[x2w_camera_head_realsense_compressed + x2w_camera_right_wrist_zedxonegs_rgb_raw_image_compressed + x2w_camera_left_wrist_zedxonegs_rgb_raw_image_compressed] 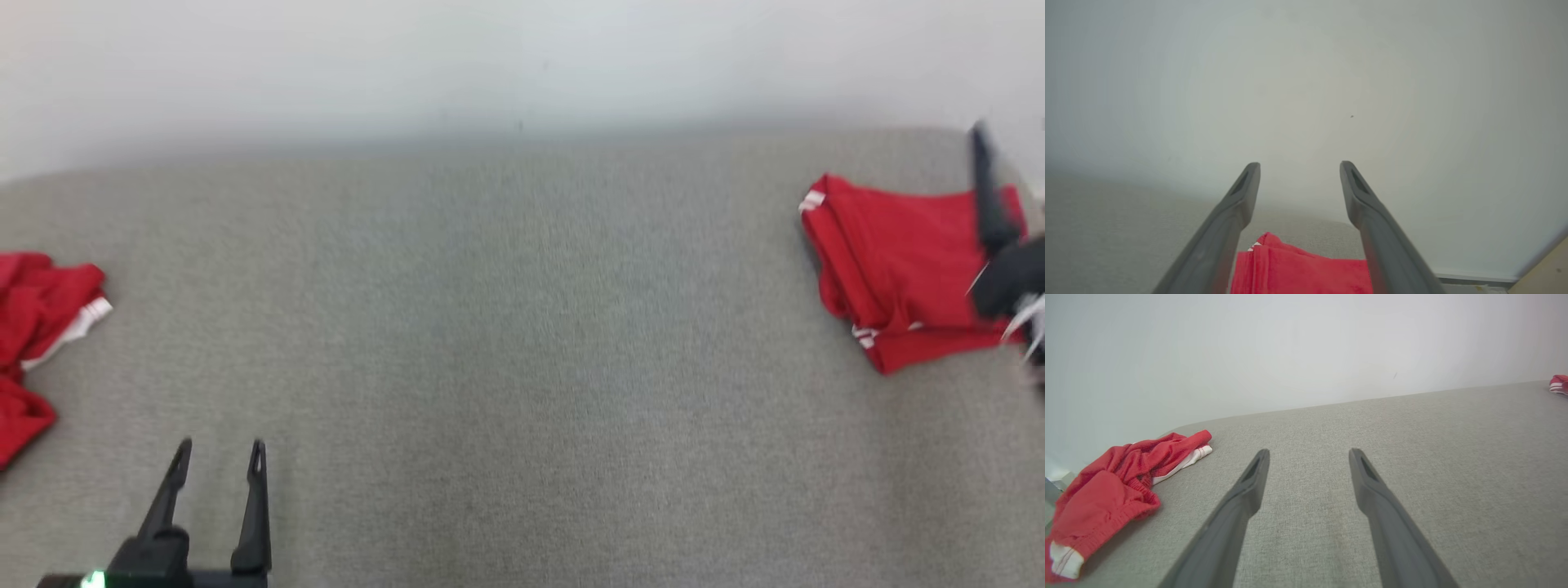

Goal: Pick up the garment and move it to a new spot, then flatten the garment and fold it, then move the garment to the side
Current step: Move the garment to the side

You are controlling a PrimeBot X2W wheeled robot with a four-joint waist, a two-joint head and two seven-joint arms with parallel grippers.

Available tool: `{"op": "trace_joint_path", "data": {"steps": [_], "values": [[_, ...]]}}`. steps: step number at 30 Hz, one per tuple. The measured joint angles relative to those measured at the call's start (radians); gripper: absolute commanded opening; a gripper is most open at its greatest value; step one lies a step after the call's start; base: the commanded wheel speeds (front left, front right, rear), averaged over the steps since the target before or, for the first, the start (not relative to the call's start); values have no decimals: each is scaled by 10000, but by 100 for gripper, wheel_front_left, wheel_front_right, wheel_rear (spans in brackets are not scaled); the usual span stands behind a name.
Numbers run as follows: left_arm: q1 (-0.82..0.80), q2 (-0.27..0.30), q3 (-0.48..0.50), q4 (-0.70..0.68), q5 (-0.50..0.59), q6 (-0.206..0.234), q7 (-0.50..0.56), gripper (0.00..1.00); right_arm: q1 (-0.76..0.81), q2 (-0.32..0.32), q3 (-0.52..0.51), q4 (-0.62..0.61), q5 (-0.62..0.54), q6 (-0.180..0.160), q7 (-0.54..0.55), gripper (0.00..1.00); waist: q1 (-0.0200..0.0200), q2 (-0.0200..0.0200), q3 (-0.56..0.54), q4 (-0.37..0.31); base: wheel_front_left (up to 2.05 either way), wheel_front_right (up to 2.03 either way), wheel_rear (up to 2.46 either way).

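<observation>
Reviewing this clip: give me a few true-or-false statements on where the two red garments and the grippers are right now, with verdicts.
1. The folded red garment lies toward the right of the grey surface. True.
2. The left gripper is clamped on the crumpled red garment. False: its jaws stand open over bare surface, and that garment lies apart, to its left.
3. The right gripper has its jaws open. True.
4. The two garments are stacked together mid-surface. False: they lie at opposite sides.
</observation>
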Motion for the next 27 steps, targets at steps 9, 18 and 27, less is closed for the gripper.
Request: {"op": "trace_joint_path", "data": {"steps": [9,18,27], "values": [[627,61,23,-130,-182,86,19,100,4122,2203,-2568,-3440,-1590,0,0,100,-2,-1,-1066,341,0,0,0],[837,25,-38,-203,-276,257,56,100,6919,4006,-3712,-5745,-2339,0,0,100,0,-1,-1579,848,0,0,0],[1142,63,86,-347,-345,433,44,100,8164,4828,-3827,-6251,-2376,0,0,100,1,0,-1739,854,0,0,0]]}}
